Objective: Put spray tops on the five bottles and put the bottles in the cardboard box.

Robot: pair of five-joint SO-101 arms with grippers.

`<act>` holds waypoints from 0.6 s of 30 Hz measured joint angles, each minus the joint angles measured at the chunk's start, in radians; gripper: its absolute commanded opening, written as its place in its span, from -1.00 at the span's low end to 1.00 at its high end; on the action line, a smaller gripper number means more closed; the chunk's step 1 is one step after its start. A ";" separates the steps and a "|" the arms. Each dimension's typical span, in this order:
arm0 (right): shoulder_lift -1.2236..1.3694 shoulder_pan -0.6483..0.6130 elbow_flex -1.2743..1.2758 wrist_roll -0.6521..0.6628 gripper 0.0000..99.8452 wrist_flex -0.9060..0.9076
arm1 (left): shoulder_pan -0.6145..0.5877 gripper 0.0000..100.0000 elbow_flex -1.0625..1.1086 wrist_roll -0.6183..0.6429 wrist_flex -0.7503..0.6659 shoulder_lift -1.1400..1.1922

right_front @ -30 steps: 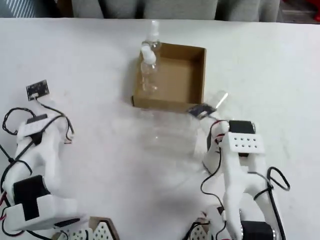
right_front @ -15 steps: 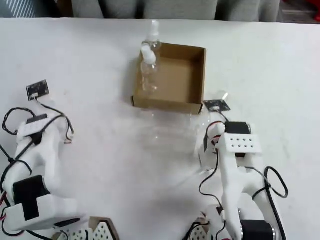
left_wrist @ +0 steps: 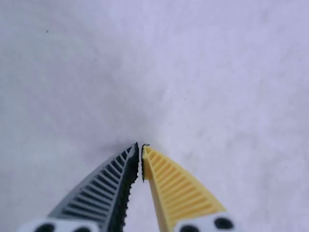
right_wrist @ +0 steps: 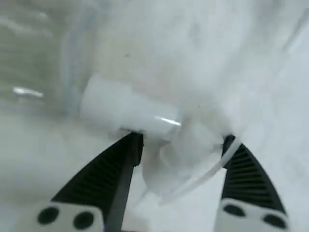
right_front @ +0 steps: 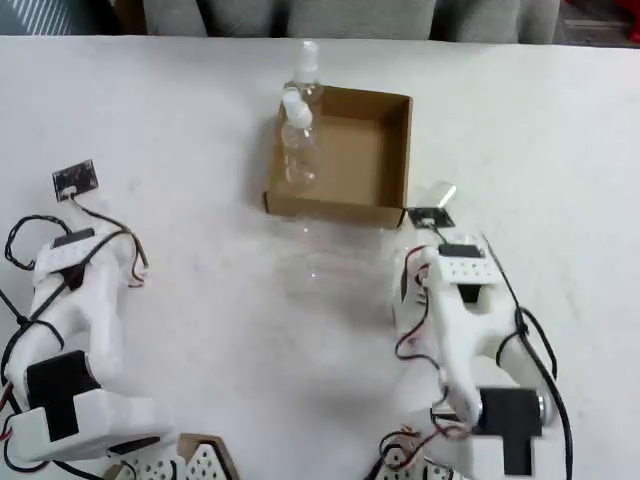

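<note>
The cardboard box [right_front: 390,130] stands open at the middle back of the table. One capped clear bottle [right_front: 297,140] stands upright inside it at its left wall, and another [right_front: 306,70] stands just behind that corner. Several uncapped clear bottles [right_front: 330,265] lie in front of the box. A white spray top [right_wrist: 166,154] with its thin tube lies between the fingers of my open right gripper [right_wrist: 181,139], right of the box's front corner [right_front: 430,215]. Over bare table at the far left, my left gripper [left_wrist: 141,150] is shut with nothing in it [right_front: 75,180].
The white table [right_front: 180,120] has free room left of the box and at the far right. Grey chairs line the far edge. Cables trail along both arms.
My right gripper has shifted slightly left and forward, closer to the box's front corner, and the arm has followed it. The left arm has not moved.
</note>
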 measured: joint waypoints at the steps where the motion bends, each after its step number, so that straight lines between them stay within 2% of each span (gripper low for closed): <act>1: 0.018 0.002 -0.015 -0.002 -0.58 0.005 | 0.000 -0.95 0.000 0.000 0.000 0.000; 5: 0.055 0.009 -0.055 -0.002 -0.88 0.038 | 0.000 -0.95 0.000 0.000 0.000 0.000; 7: 0.055 0.012 -0.063 -0.002 -0.87 0.040 | 0.000 -0.95 0.000 0.000 0.000 0.000; 10: 0.051 0.014 -0.061 0.000 -0.98 0.041 | 0.000 -0.95 0.000 0.000 0.000 0.000; 15: -0.017 0.002 -0.052 0.123 -0.97 0.121 | 0.000 -0.95 0.000 0.000 0.000 0.000; 18: -0.104 0.006 -0.052 0.152 -0.97 0.180 | 0.000 -0.95 0.000 0.000 0.000 0.000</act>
